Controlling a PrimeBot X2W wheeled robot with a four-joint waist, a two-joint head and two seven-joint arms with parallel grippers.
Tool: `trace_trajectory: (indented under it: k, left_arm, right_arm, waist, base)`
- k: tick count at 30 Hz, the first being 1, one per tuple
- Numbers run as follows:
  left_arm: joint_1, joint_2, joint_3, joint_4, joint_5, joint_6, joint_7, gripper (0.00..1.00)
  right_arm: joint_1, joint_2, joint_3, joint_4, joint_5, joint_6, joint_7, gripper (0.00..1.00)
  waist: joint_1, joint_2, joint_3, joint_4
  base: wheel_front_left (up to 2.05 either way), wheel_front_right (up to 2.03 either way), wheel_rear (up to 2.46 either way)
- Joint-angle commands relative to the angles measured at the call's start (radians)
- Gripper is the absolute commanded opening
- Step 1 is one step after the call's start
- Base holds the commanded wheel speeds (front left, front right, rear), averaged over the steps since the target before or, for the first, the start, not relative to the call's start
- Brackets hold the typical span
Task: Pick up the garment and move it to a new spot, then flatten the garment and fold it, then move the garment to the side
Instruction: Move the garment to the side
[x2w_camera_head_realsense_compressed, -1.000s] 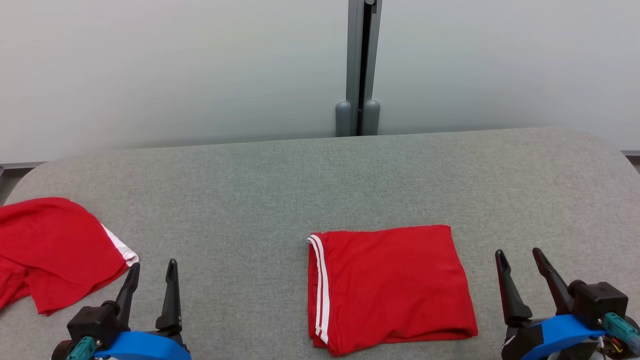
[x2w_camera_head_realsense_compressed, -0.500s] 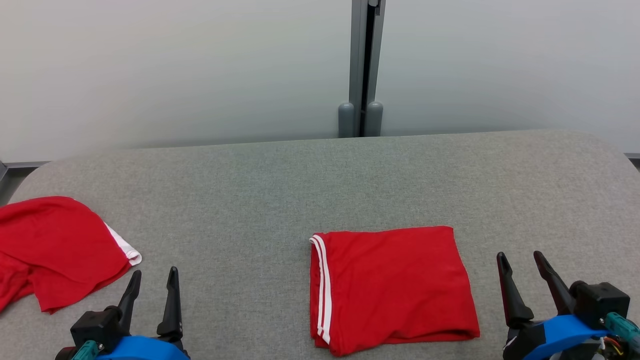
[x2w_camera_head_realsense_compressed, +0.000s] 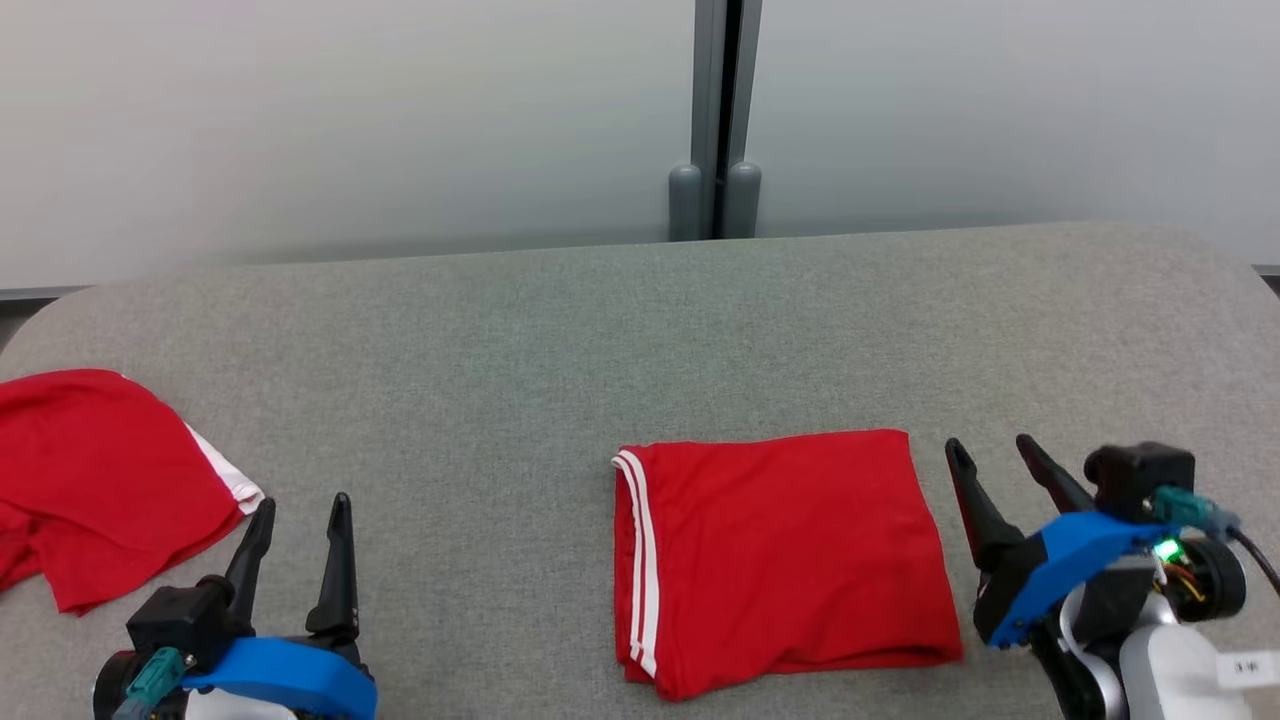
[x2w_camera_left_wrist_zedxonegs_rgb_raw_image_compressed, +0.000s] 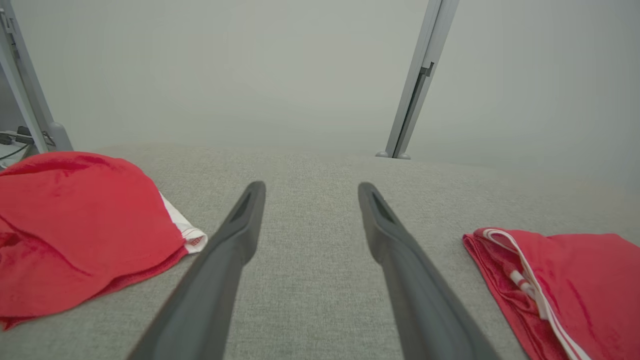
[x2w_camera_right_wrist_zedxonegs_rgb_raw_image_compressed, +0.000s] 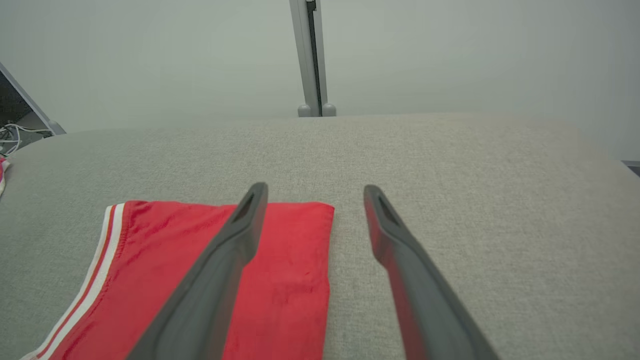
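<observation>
Looking down on a grey table (x2w_camera_head_realsense_compressed: 500, 330), with the red garment (x2w_camera_head_realsense_compressed: 780, 560) folded flat at centre-right, two white stripes along its left edge. Hovering just right of that garment with the right gripper (x2w_camera_head_realsense_compressed: 991, 443), jaws spread wide, gripping nothing; from the right wrist, seeing one finger (x2w_camera_right_wrist_zedxonegs_rgb_raw_image_compressed: 235, 240) over the garment's right edge and the other over bare table. Holding the left gripper (x2w_camera_head_realsense_compressed: 303, 502) low at lower left, likewise wide open and empty, between the garment and a second red cloth (x2w_camera_head_realsense_compressed: 100, 470) crumpled at the table's left edge, near its white hem.
</observation>
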Motion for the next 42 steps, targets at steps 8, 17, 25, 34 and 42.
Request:
trace_trajectory:
  k: [8,17,25,34,42]
  left_arm:
    - [-0.077,0.013,-0.027,-0.036,0.008,-0.013,0.016,1.0]
    - [-0.116,0.01,-0.045,-0.047,0.011,-0.017,0.013,1.0]
    - [-0.104,0.01,-0.047,-0.046,0.002,-0.013,0.01,1.0]
    - [-0.115,0.022,-0.043,-0.072,0.0,-0.006,0.009,1.0]
    - [-0.149,0.047,-0.039,-0.122,0.008,0.004,0.016,1.0]
  right_arm:
    - [-0.175,-0.001,-0.025,0.147,-0.013,0.001,0.335,1.0]
    - [-0.214,-0.001,-0.081,0.322,-0.056,0.0,0.522,1.0]
    - [-0.18,0.01,-0.021,0.39,0.008,0.002,0.585,0.14]
    - [-0.327,-0.146,0.304,0.232,0.043,0.001,0.437,0.0]
    - [-0.566,-0.414,0.576,0.158,0.117,0.0,0.425,0.0]
  waist:
    - [-0.0001,0.0,0.087,0.053]
    - [-0.0001,0.0,0.126,0.099]
    - [-0.0001,0.0,0.13,0.085]
    - [-0.0001,0.0,0.164,-0.003]
    - [-0.0001,0.0,0.233,-0.141]
  base:
    - [0.0,0.0,0.0]
    - [0.0,0.0,0.0]
    - [0.0,0.0,0.0]
    - [0.0,0.0,0.0]
    - [0.0,0.0,0.0]
